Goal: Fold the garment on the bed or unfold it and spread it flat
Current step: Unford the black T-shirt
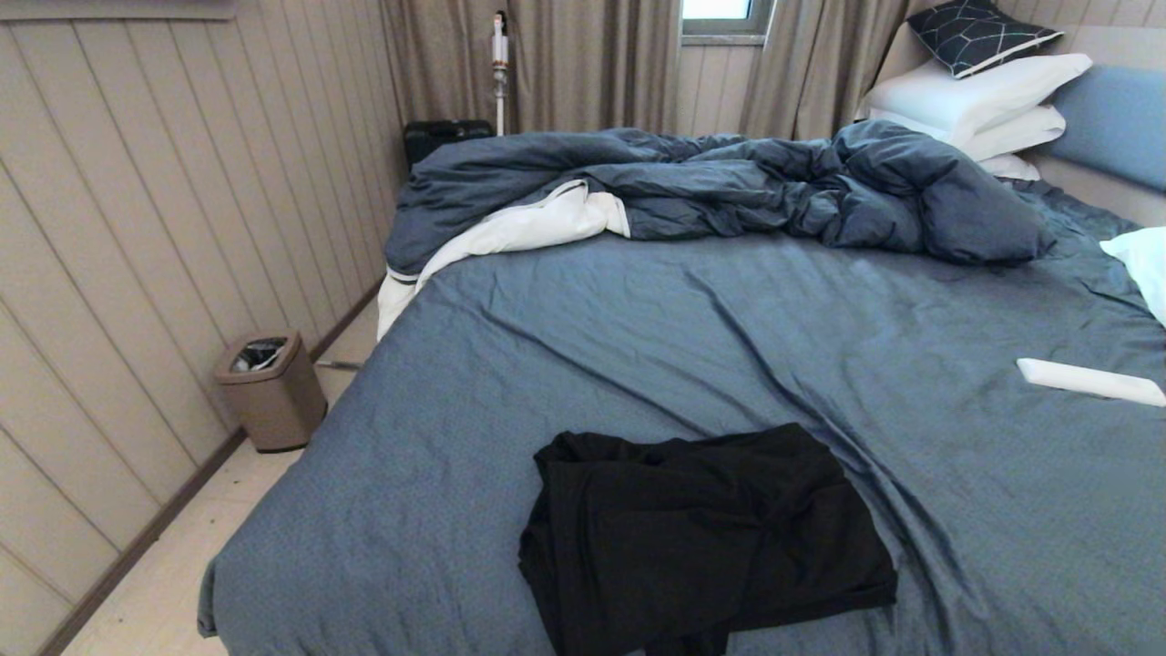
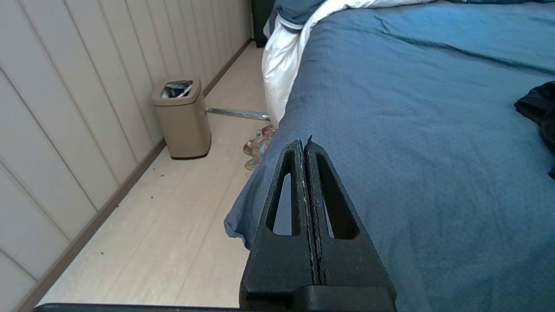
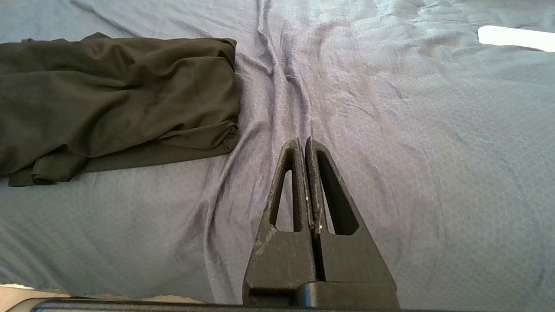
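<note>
Bedroom, panelled wall and drawn curtains; wide bed [image 1: 638, 337] with slate-blue sheet, rumpled dark blue duvet [image 1: 729, 191] heaped toward the pillows. Black T-shirt [image 1: 701, 538], folded into a rough rectangle, print hidden, lying on the sheet near the bed's foot edge, well apart from the duvet. Step in hand, as judged: none; the folding is done and both arms are at rest. Left gripper [image 2: 304, 145]: fingers pressed together, empty, over the bed's corner. Right gripper [image 3: 303, 143]: fingers together, empty, beside the shirt.
</note>
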Controlling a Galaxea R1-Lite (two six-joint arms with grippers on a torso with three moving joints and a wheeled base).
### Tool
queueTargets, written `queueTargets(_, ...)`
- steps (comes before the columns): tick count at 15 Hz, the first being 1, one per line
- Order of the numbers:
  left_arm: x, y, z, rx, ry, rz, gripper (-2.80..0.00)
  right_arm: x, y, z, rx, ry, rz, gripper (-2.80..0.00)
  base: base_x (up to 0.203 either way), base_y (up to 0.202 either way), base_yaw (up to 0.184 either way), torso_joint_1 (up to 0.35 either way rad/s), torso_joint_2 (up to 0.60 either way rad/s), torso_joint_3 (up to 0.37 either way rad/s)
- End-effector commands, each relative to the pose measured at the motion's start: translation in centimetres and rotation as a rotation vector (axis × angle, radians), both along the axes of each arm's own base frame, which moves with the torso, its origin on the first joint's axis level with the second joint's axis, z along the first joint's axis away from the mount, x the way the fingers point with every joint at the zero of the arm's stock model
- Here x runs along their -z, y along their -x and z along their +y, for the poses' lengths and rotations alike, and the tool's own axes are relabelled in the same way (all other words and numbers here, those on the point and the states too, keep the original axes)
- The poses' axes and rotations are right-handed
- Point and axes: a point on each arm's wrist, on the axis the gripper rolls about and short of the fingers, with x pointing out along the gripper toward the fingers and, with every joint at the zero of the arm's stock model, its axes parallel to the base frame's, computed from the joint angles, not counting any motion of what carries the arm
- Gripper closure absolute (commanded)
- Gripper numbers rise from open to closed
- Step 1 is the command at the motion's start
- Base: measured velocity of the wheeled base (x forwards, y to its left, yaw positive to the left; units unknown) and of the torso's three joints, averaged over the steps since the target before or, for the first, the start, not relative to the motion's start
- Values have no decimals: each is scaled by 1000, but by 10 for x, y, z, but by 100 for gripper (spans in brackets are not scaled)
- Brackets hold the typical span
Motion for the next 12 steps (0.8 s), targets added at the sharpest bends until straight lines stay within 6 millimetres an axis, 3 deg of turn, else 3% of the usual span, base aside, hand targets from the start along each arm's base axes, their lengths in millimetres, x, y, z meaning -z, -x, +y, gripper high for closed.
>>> queueTargets(1,0,0,0,-1,0,0,0,0,0,0,0,0,1,0,0,0,0,0,0,0)
queueTargets(12,0,0,0,-1,0,0,0,0,0,0,0,0,1,0,0,0,0,0,0,0)
